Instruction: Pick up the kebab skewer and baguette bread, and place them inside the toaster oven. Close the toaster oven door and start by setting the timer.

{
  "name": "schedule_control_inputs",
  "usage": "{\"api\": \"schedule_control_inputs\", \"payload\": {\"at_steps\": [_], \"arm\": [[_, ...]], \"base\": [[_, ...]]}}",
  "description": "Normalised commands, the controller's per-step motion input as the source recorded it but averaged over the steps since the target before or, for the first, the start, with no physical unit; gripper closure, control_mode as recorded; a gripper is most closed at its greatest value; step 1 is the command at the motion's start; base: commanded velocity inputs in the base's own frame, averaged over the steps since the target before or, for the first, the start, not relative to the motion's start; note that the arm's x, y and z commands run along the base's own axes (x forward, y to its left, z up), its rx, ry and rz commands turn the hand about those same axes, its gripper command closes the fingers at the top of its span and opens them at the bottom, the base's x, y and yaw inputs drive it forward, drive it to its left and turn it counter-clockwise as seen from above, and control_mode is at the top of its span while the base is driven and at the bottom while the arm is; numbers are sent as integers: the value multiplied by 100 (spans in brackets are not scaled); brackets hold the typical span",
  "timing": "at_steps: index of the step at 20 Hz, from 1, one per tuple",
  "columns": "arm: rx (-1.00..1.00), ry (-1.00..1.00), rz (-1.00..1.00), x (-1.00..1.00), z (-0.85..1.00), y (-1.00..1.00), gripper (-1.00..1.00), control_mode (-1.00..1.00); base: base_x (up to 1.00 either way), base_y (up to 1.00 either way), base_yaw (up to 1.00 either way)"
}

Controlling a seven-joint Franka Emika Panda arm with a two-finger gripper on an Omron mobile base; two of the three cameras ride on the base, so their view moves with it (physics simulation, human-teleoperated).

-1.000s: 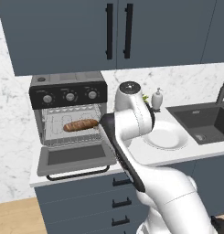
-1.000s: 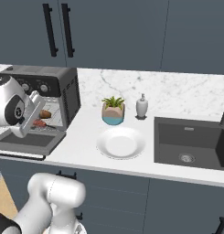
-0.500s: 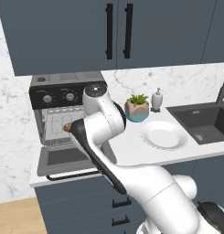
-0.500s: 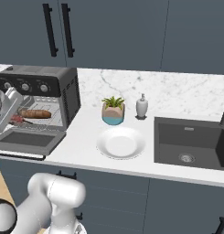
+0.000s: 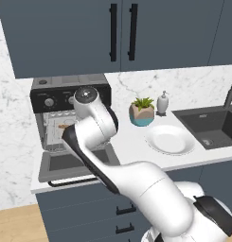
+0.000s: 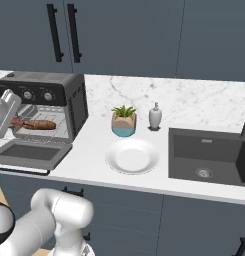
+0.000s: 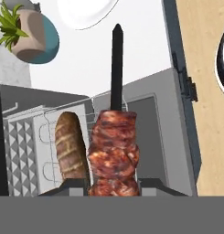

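We hold the kebab skewer (image 7: 114,151) clamped between our gripper (image 7: 113,185) tips at the mouth of the toaster oven (image 6: 49,107), its door (image 6: 30,153) dropped flat. The baguette (image 7: 70,148) already lies on the wire rack (image 7: 29,151), just beside the skewer and roughly parallel to it. Reddish-brown meat chunks crowd the gripped end; the thin dark stick points straight out ahead, so a short lowering should set it down.
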Motion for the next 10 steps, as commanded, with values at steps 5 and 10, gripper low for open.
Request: {"api": "schedule_control_inputs", "payload": {"at_steps": [5, 10], "arm": [[0, -7, 5, 37, -21, -6, 100, -100], [0, -1, 0, 15, -42, 1, 100, -100]], "base": [[0, 0, 0], [0, 0, 0]]}}
